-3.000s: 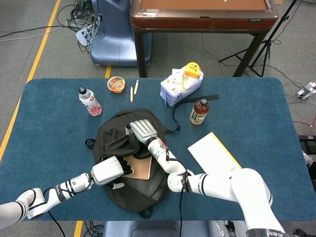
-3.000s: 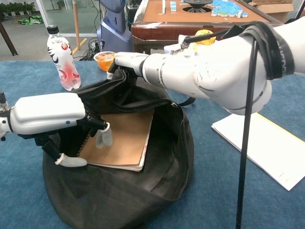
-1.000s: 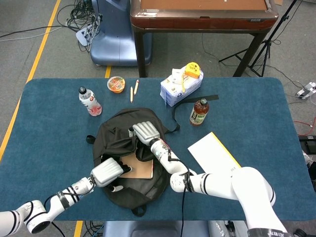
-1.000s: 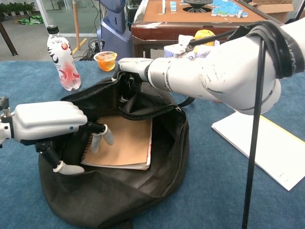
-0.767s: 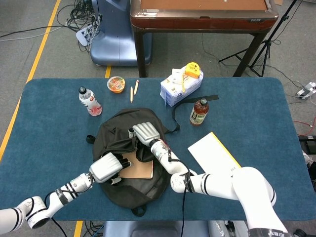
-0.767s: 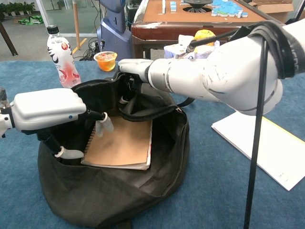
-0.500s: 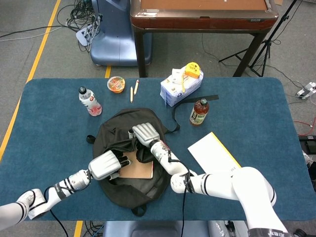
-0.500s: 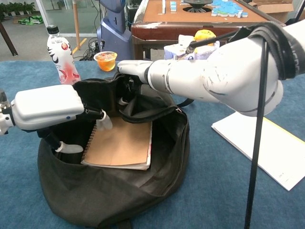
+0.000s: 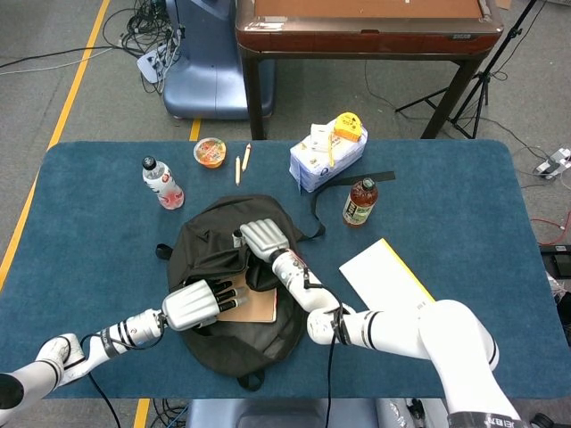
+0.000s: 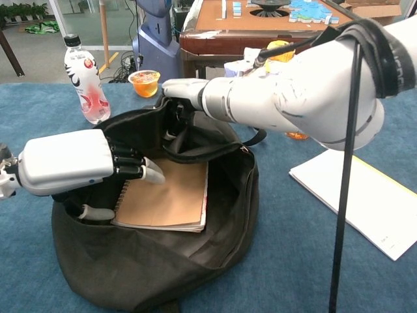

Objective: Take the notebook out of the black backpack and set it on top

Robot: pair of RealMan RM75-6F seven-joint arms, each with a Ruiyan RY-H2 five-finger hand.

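The black backpack (image 9: 268, 334) (image 10: 176, 261) lies open on the blue table. A brown spiral notebook (image 9: 256, 307) (image 10: 169, 199) lies flat inside its mouth. My left hand (image 9: 194, 305) (image 10: 71, 163) hovers over the notebook's left, spiral edge, fingers stretched out above the cover and thumb low beside the edge, holding nothing that I can see. My right hand (image 9: 261, 239) (image 10: 182, 91) grips the upper flap of the backpack and keeps the opening lifted.
A white sheet with a yellow edge (image 9: 385, 278) (image 10: 365, 202) lies right of the bag. Behind stand a pink-labelled bottle (image 9: 161, 182) (image 10: 83, 79), a fruit cup (image 9: 210, 152) (image 10: 144, 82), a tissue pack (image 9: 326, 153) and a brown tea bottle (image 9: 359, 201).
My left hand has shifted around the bag's left rim and now reaches further over the notebook with its fingers straightened. The right hand keeps its hold on the flap.
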